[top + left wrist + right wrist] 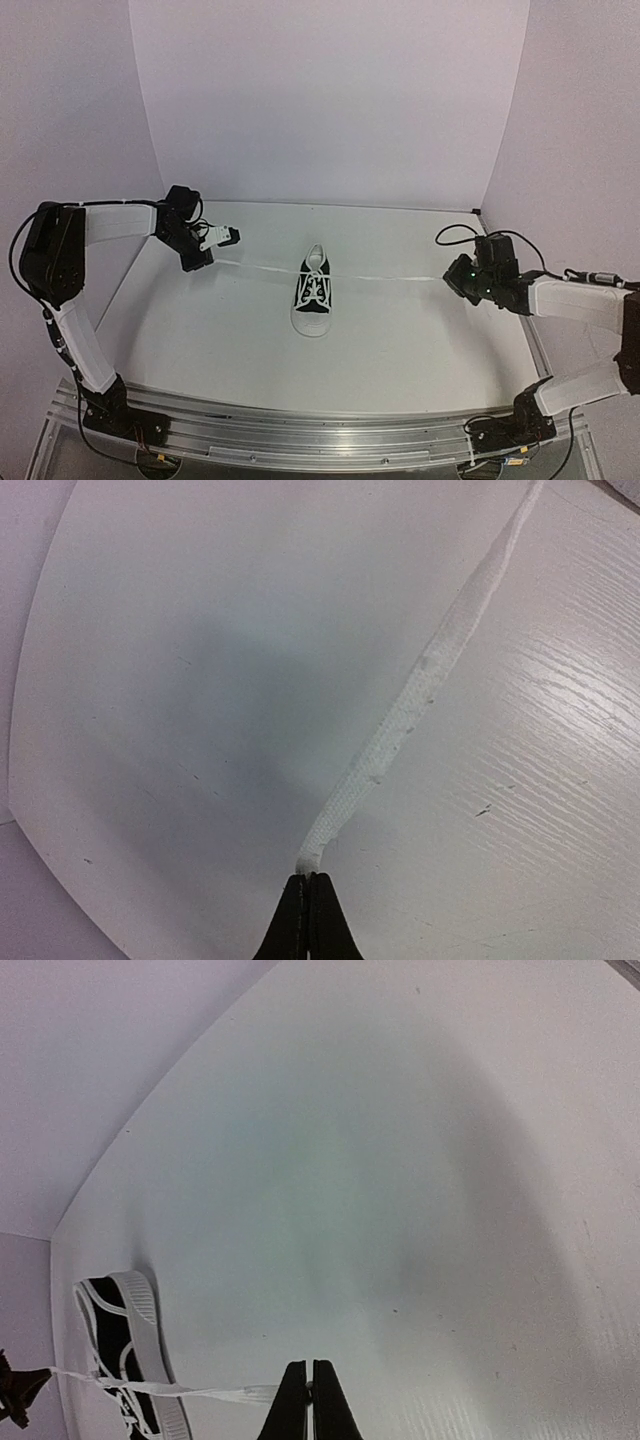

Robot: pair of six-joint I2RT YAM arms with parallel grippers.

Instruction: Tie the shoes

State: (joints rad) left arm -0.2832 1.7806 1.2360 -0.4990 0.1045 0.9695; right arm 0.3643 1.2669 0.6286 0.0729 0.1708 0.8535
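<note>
Top external: sneaker (314, 295) lies centred; left tool (207, 262) and right tool (450, 279) each clench a taut lace (420, 690).

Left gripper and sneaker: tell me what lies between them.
Only a taut white lace, running from the left gripper to the sneaker above the table; the top external view shows it.

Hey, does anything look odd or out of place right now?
Nothing spilled or damaged. The small black canvas sneaker sits upright; its long white laces run taut to the left gripper and right gripper.
</note>
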